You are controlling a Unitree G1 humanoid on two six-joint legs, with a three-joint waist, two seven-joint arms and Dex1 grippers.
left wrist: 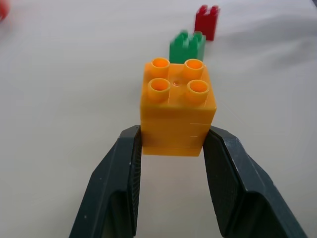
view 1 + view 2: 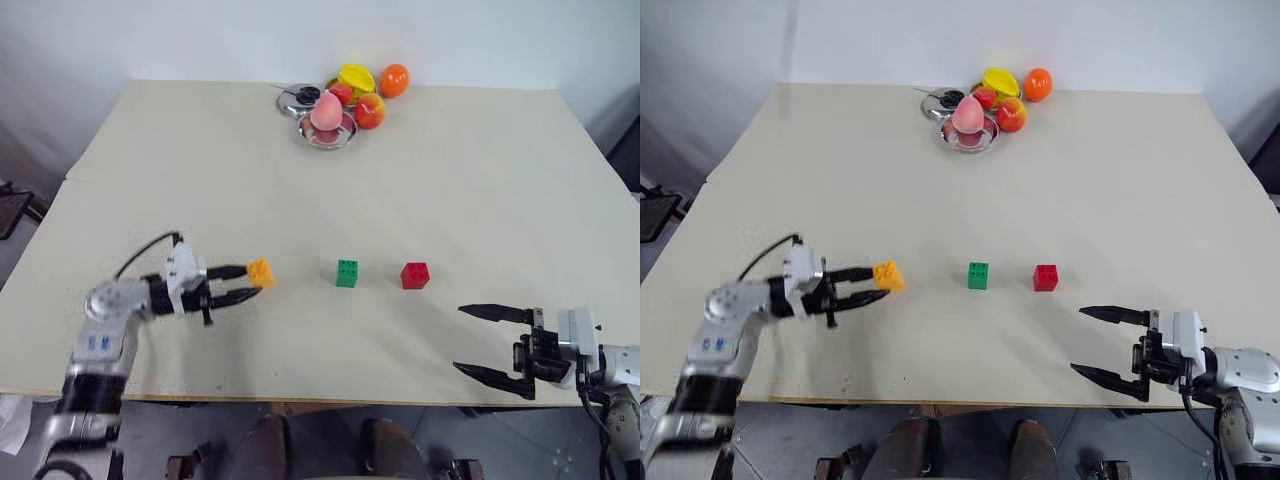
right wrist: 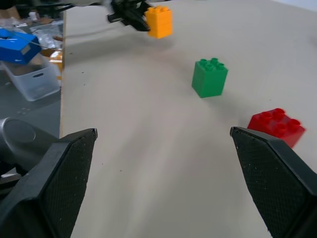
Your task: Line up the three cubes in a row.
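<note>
While the pale beige table (image 2: pixel 300 180) spreads wide, its lines read so:
Near edge: both arms reach in over the front edge, the left toward the front left corner, the right toward the front right corner
Open room: a broad bare stretch lies between the row of blocks and the far edge; bare surface also lies between the blocks and the front edge
Far edge: a shiny round metal bowl (image 2: pixel 327 135) holding a pink toy peach (image 2: pixel 325 112) sits beside round red, yellow and orange toy fruits (image 2: pixel 372 88), well apart from the blocks
Left gripper (image 2: pixel 250 281): its two black fingers are clenched on the sides of the small orange-yellow studded plastic block (image 2: pixel 261 272), studs up, lifted clear of the table as the right wrist view shows
Green studded plastic block (image 2: pixel 347 273): stands upright near the table's middle, to the right of the held block, not touching it
Red studded plastic block (image 2: pixel 415 275): rests just right of the green one, a gap between them
Right gripper (image 2: pixel 482 342): fingers spread wide, holding nothing, pointing left, near the red block but apart from it
</note>
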